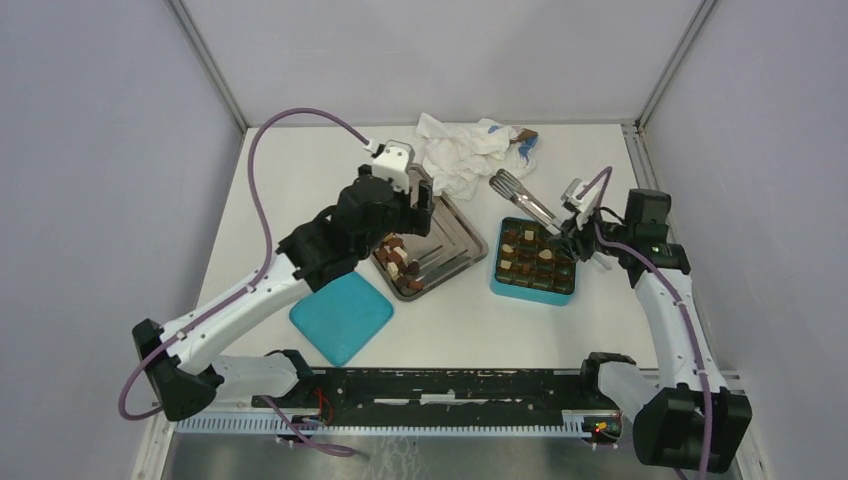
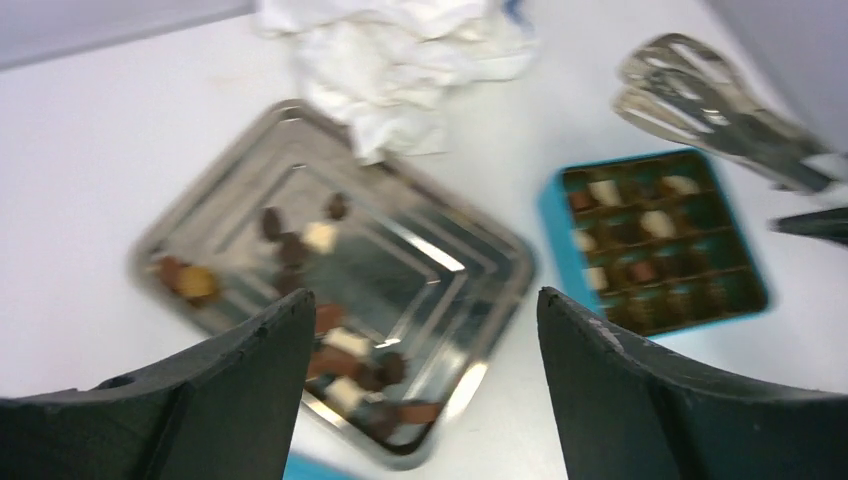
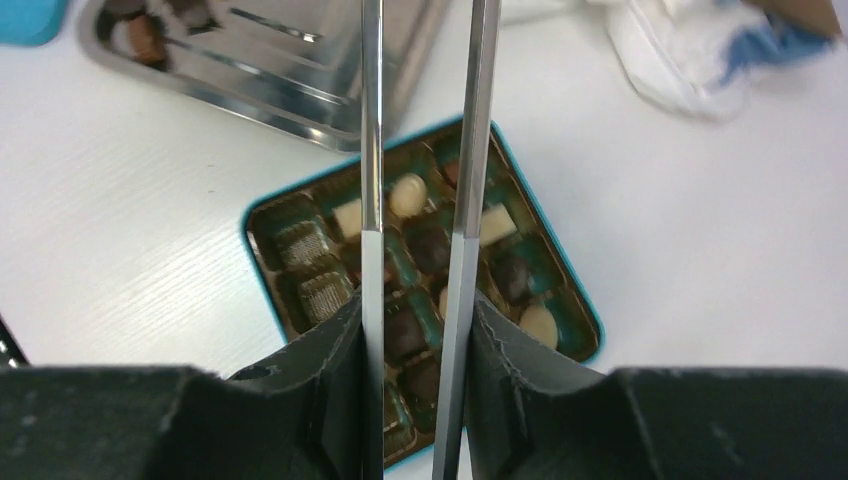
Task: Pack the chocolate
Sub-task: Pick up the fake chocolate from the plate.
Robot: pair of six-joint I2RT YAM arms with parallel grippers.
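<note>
Right gripper (image 3: 418, 325) fingers clamped on tongs (image 3: 371, 150) — tong arms over teal box (image 1: 530, 293) holding chocolate (image 3: 407, 193). Left gripper (image 2: 420, 300) fingers wide apart — above steel tray (image 2: 450, 270).

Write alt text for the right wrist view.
The right gripper is shut on a pair of metal tongs, whose two arms run up the frame above an open teal box with compartments partly filled with chocolate. A steel tray with a few pieces sits upper left, a white cloth with blue marks upper right.
</note>
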